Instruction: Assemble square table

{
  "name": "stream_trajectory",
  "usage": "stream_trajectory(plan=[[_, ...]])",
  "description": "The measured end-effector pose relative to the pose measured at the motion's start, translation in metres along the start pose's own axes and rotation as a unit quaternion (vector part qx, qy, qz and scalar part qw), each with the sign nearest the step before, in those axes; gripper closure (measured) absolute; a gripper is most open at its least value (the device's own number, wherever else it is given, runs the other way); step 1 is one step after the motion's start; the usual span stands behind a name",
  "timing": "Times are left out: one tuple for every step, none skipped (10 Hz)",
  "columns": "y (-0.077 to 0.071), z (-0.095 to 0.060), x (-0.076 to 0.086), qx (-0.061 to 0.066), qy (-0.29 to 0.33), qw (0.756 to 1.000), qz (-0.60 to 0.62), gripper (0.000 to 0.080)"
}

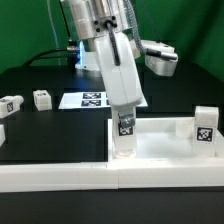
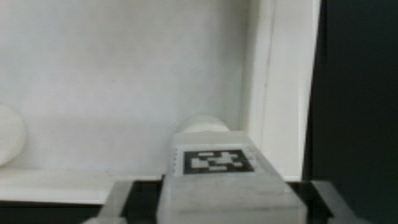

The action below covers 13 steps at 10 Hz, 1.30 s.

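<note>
The square table's white tray-like top (image 1: 165, 140) lies at the front of the black table, rim up. My gripper (image 1: 124, 110) is shut on a short white tagged leg (image 1: 125, 128) and holds it upright over the top's corner on the exterior view's left. Whether the leg's lower end sits in the socket is hidden. In the wrist view the leg (image 2: 217, 160) fills the space between my fingers (image 2: 121, 203), with the top's inner floor (image 2: 125, 90) and rim (image 2: 270, 80) beyond. Another tagged leg (image 1: 205, 125) stands upright at the top's right corner.
Long white bar-shaped wall pieces (image 1: 60, 175) run along the front edge. The marker board (image 1: 88, 100) lies behind my arm. Loose tagged legs (image 1: 42, 98) (image 1: 11, 103) rest on the black table at the exterior view's left. A round socket (image 2: 7, 135) shows in the wrist view.
</note>
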<state>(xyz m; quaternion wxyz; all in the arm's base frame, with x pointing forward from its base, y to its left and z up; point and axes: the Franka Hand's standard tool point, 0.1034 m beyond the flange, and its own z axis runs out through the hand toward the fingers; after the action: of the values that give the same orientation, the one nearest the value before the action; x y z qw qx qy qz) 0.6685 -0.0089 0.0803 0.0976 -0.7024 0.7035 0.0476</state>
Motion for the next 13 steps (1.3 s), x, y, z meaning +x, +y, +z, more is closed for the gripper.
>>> stream_trajectory(plan=[[0.0003,0.0002,0.0001,-0.001,0.001,0.999,-0.04,0.0384],[0.001,0.0011,-0.0005,-0.004,0.004,0.995,-0.104,0.0208],[0.0024,0.0027,-0.0019,-0.012,0.012,0.984,-0.178,0.0208],[0.0042,0.0037,-0.0041,-0.024,0.02,0.966,-0.257,0.0167],[0.005,0.0047,-0.0065,-0.032,0.025,0.945,-0.326,0.0153],[0.0047,0.0042,-0.0047,-0.031,0.025,0.943,-0.33,0.0153],[0.0048,0.0039,-0.003,-0.034,0.025,0.925,-0.378,0.015],[0.0048,0.0038,-0.0026,-0.035,0.024,0.904,-0.426,0.015],[0.0049,0.0034,-0.0019,-0.039,0.025,0.883,-0.467,0.015],[0.0041,0.0018,0.0001,-0.052,0.03,0.838,-0.542,0.015],[0.0028,0.0016,0.001,-0.059,0.03,0.798,-0.599,0.015],[0.0022,0.0022,-0.0001,-0.058,0.029,0.794,-0.604,0.015],[0.0024,0.0022,0.0004,-0.058,0.03,0.8,-0.596,0.0266]])
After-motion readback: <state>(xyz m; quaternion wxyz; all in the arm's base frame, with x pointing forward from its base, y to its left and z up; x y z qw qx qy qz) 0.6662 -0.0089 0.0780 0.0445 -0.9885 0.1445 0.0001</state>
